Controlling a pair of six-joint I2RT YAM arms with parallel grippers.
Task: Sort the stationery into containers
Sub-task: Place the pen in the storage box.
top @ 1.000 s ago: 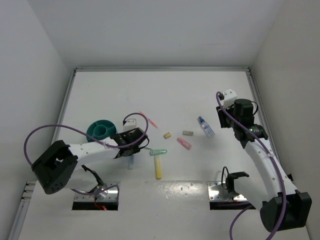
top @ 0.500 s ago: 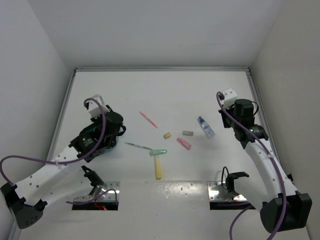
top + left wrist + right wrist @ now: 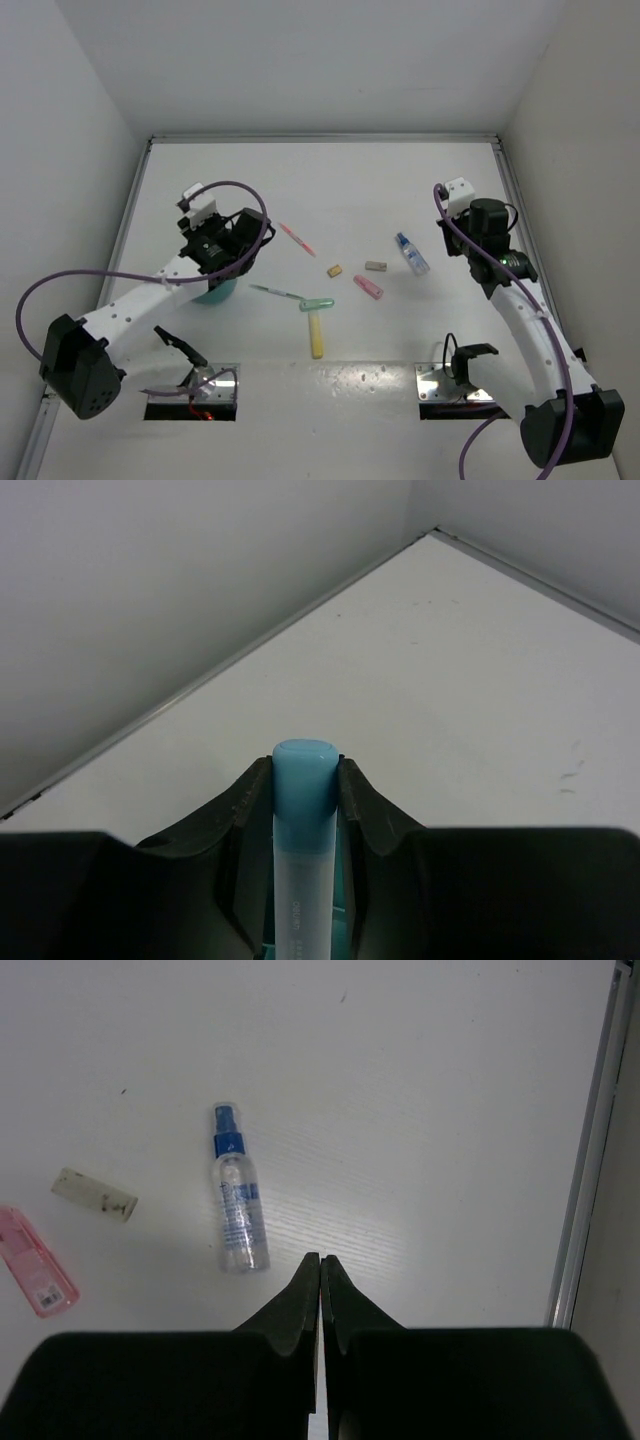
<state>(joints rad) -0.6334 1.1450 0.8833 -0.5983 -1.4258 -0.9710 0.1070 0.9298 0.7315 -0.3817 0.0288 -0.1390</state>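
left pincer (image 3: 304,763) part-open, clamped on light-blue marker (image 3: 298,880), its cap between the fingertips, held over teal cup (image 3: 214,293). right pincer (image 3: 320,1260) fully closed, empty, above counter (image 3: 450,1080) near clear blue-capped spray bottle (image 3: 238,1200)

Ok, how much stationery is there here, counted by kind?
Markers: 3 (light-blue marker, yellow marker, pink marker)
Pens: 2 (green pen, pink-red pen)
Erasers: 2
Spray bottle: 1
Mint-green piece, kind unclear: 1
Total: 9
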